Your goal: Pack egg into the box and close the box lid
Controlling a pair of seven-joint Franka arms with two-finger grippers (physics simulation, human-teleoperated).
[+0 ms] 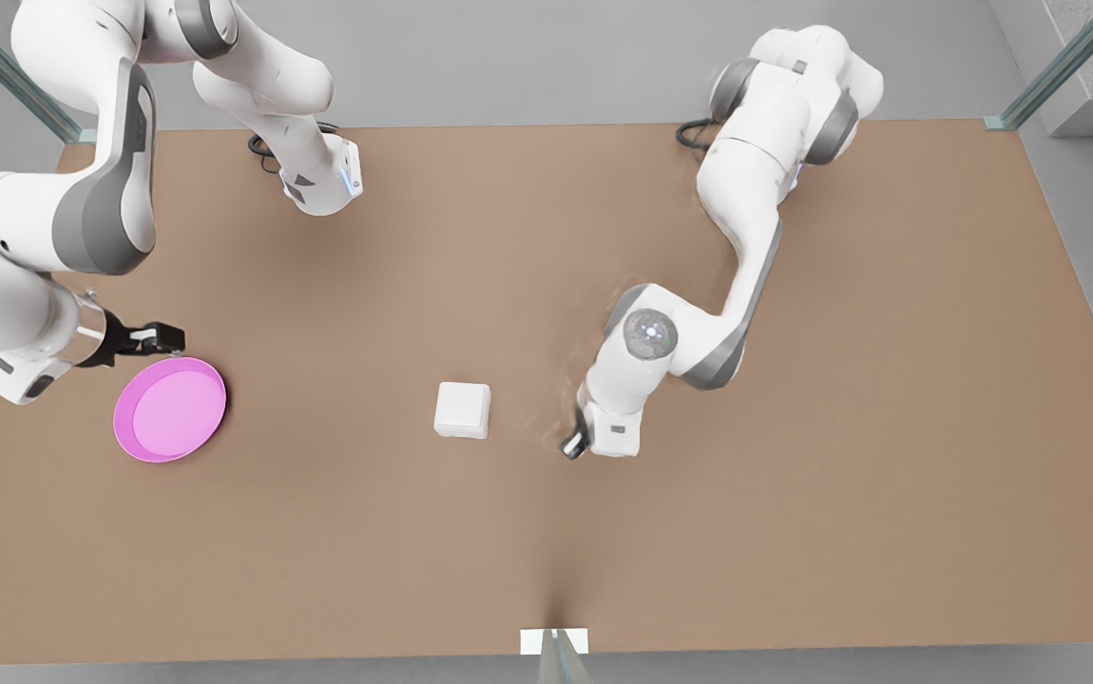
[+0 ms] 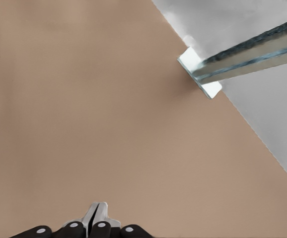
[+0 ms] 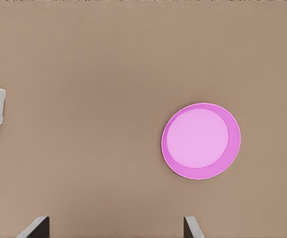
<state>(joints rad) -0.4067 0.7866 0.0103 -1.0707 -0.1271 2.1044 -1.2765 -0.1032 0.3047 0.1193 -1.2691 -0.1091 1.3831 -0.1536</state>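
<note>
Though apart: one box [image 1: 462,409] beside left tool [image 1: 572,445], one plate [image 1: 127,432] beside right tool [image 1: 164,337].

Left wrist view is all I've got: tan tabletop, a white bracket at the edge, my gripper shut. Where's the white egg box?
Observer: The small white plastic egg box sits mid-table. It is just to the front view's left of the left gripper and apart from it.
Operator: Lid state?
Observer: The plain white square box lid lies flat over the tray, so the box is closed.
Operator: Other arm?
Observer: The right gripper is open, at the far edge of the round pink plate on the front view's left. The plate has nothing on it.
</note>
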